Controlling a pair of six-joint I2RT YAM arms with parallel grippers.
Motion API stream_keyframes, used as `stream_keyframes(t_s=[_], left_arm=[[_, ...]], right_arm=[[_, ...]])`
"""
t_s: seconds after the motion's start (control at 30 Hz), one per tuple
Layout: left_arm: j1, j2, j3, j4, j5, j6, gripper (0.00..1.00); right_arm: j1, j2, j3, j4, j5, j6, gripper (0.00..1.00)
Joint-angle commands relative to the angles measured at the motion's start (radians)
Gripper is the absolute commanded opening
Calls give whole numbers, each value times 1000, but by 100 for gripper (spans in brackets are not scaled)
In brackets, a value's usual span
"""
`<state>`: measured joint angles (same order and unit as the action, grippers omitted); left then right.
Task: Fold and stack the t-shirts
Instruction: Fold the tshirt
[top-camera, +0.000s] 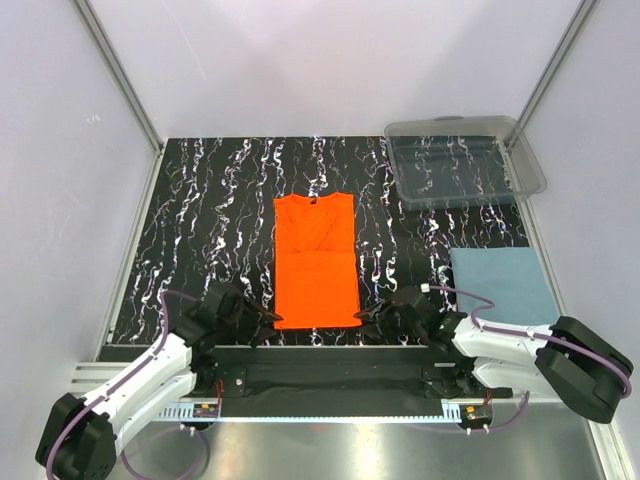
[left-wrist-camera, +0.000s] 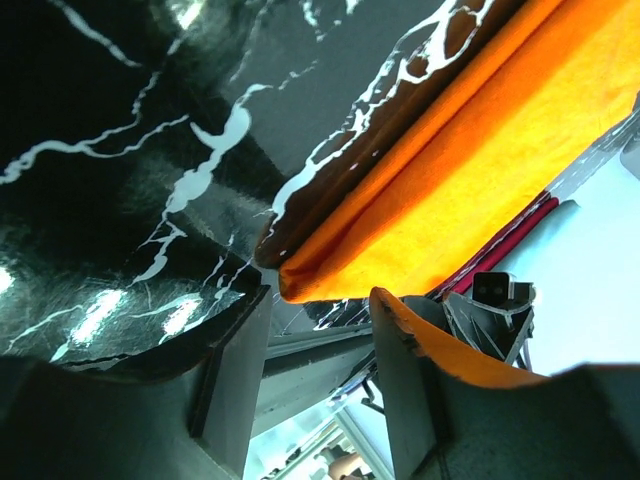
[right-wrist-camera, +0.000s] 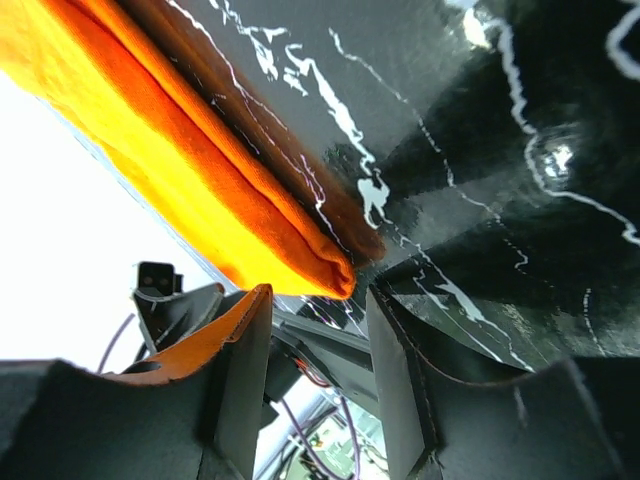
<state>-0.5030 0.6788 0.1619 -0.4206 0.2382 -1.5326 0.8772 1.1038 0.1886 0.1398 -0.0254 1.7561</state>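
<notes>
The orange t-shirt (top-camera: 316, 262) lies flat in the middle of the table, folded into a long strip with the collar at the far end. My left gripper (top-camera: 272, 318) is open at its near left corner, the corner (left-wrist-camera: 300, 285) just ahead of the open jaws. My right gripper (top-camera: 366, 312) is open at its near right corner, that corner (right-wrist-camera: 335, 280) just ahead of the jaws. The blue-grey t-shirt (top-camera: 503, 285) lies folded flat at the near right, beside my right arm.
A clear plastic bin (top-camera: 463, 160) stands at the far right corner. The black marbled table top (top-camera: 210, 230) ends in a metal rail along the near edge (top-camera: 320, 352). White walls close in left, right and behind.
</notes>
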Motion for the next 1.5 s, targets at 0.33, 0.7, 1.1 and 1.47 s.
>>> stream_keyframes(t_s=[0.33, 0.7, 1.1, 1.47], left_arm=[[-17, 59, -32, -176, -53, -47, 51], [-17, 65, -50, -143, -125, -67, 38], [-15, 59, -6, -69, -119, 31, 0], [-16, -73, 48, -135, -62, 106, 0]], right_arm=[[6, 65, -34, -95, 105, 20, 47], [6, 137, -26, -57, 97, 19, 37], [8, 110, 0, -81, 45, -73, 1], [17, 84, 150, -177, -108, -310, 0]])
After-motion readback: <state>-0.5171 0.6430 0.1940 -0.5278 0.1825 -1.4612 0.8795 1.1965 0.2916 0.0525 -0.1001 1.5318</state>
